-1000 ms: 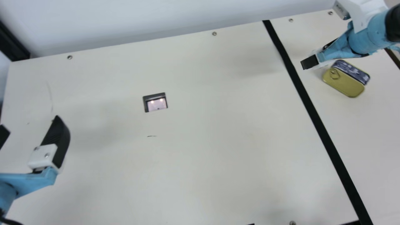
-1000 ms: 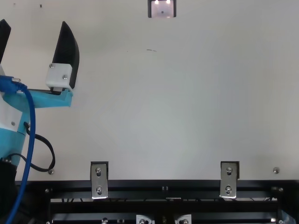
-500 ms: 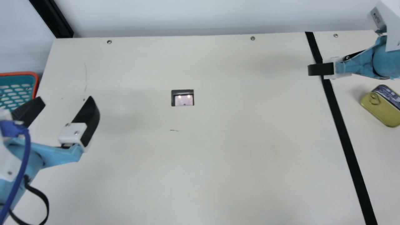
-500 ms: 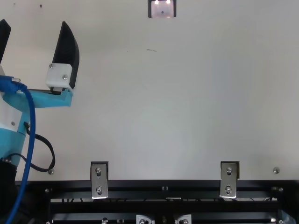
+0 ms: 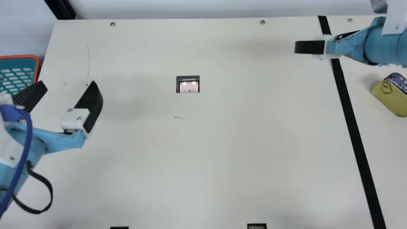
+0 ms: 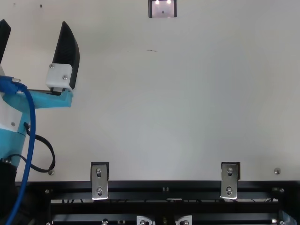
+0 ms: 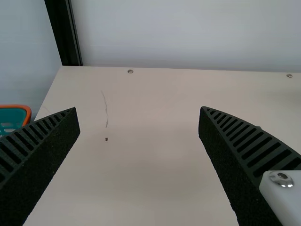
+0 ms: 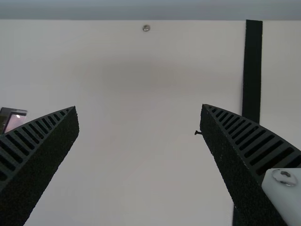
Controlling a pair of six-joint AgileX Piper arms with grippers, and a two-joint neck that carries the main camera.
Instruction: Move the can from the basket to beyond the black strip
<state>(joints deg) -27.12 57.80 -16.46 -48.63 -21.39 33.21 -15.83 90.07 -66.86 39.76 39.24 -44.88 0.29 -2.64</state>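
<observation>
in the main view the can (image 5: 385, 96) lies at three o'clock on the table (image 5: 222, 165), partly cut by the view's edge, on the far side of the black strip (image 5: 356, 136) from the basket (image 5: 19, 57). from the fingers of the right gripper (image 5: 296, 47) it sits at four o'clock, apart from them; from the left gripper (image 5: 68, 83) it is well apart, toward three.

the right wrist view shows the right gripper (image 8: 138, 107) spread wide, only bare tabletop between its fingers. in the left wrist view the left gripper (image 7: 138, 109) is just as widely parted and has hold of nothing.

the can is flat and oblong with rounded corners, its gold metal lid bearing a ring pull, a dark, pale-marked band along one long side. the fingers are matte black wedges, grainy on their inner faces and ridged along the slanted sides. the strip is a straight, dark band running from two o'clock to four. between nine and ten, the teal basket has slotted walls and a smooth orange rim. the tabletop is cream and smooth, lightly scuffed.
</observation>
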